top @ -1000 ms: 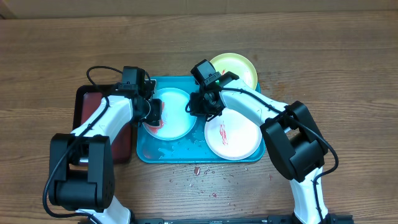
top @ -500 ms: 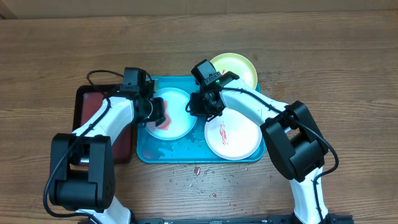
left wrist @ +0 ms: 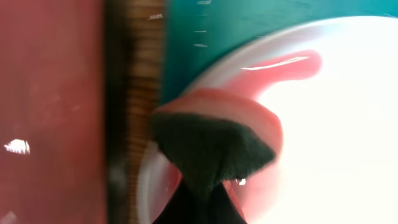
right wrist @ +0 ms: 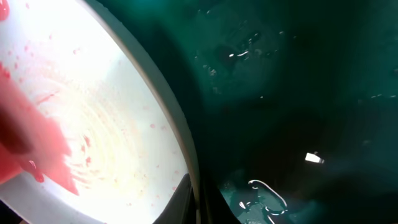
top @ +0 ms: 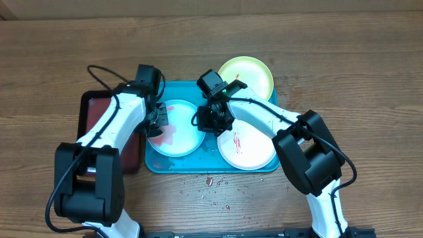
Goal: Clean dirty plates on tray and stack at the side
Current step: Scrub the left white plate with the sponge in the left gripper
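The light blue plate [top: 182,132] lies in the left half of the turquoise tray [top: 182,163], with a red smear along its left side. My left gripper [top: 158,120] is shut on a dark sponge [left wrist: 211,149], which presses on the plate's left rim [left wrist: 336,124]. My right gripper [top: 210,120] is shut on the same plate's right rim [right wrist: 93,93], with one finger inside and one outside. The cream plate [top: 254,149], smeared red, lies in the tray's right half. The lime green plate [top: 248,73] rests at the tray's back right corner.
A dark red tray [top: 92,112] with a black rim stands just left of the turquoise tray, under my left arm. Red crumbs [top: 210,180] lie on the wooden table in front of the tray. The tray floor [right wrist: 298,93] is wet.
The sponge slid left across the light blue plate to its left rim. The plate and my right gripper shifted slightly toward the front left.
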Controlling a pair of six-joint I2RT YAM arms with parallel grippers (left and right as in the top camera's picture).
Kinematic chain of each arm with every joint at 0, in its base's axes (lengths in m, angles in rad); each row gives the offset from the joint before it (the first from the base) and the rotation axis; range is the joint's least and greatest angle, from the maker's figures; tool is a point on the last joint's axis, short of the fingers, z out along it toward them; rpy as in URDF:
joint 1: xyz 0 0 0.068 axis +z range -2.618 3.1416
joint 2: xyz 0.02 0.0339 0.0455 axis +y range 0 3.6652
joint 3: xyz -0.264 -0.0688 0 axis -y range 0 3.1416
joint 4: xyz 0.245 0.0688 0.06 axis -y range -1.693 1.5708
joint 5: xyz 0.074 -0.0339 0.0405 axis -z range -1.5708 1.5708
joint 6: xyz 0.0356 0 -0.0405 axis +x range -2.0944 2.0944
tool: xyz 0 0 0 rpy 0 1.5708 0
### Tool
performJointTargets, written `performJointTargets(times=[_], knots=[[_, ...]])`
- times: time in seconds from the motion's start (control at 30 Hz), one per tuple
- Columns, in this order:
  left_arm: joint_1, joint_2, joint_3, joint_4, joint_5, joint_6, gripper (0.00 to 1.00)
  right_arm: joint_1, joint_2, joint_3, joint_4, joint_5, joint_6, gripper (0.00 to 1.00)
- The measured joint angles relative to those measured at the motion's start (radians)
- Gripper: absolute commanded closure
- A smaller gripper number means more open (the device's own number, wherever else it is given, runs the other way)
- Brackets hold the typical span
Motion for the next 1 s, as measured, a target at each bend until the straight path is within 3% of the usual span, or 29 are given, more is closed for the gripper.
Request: performJointTargets(times=[0.23,0.53,0.87,1.0], knots=[[-0.09,0.014,0.007,0.015,0.146,0.108,0.96,0.008,0.0,0.0,0.0,0.0,0.0,0.96],[-0.107,0.117,0.034,0.063,0.167,0.092,0.96,0.001,0.001,0.0,0.002,-0.009,-0.016,0.96],[-0.118,0.148,0.07,0.023,-0.217,-0.002,0.96,-0.002,0.004,-0.001,0.021,-0.027,-0.019,0.96],[-0.117,0.158,0.07,0.024,-0.275,-0.02,0.96,-0.001,0.004,-0.001,0.023,-0.031,-0.023,0.96]])
